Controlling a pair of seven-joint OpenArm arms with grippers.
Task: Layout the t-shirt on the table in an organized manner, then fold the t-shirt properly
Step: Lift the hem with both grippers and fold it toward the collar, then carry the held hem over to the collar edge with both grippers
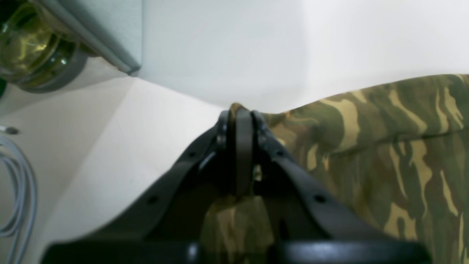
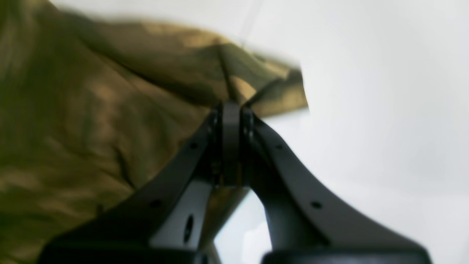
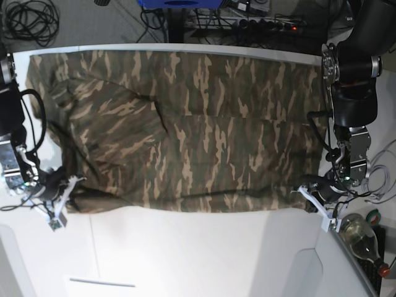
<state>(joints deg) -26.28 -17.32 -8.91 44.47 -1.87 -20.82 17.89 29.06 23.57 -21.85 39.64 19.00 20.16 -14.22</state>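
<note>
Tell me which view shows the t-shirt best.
The base view: the whole t-shirt lies spread across the table. The left wrist view shows one clamped corner; the right wrist view shows blurred cloth at shut jaws.

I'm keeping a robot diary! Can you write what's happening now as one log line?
stage: laying out | t-shirt: spread on table | left gripper: shut on shirt edge | right gripper: shut on shirt edge

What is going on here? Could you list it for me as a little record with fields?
Item: camouflage t-shirt, spread wide across the white table
Left gripper: shut on the t-shirt's near corner
Right gripper: shut on the opposite near corner
Shirt state: mostly flat, some wrinkles, near edge held by both arms
Beside table: glass bottle, grey cables
</note>
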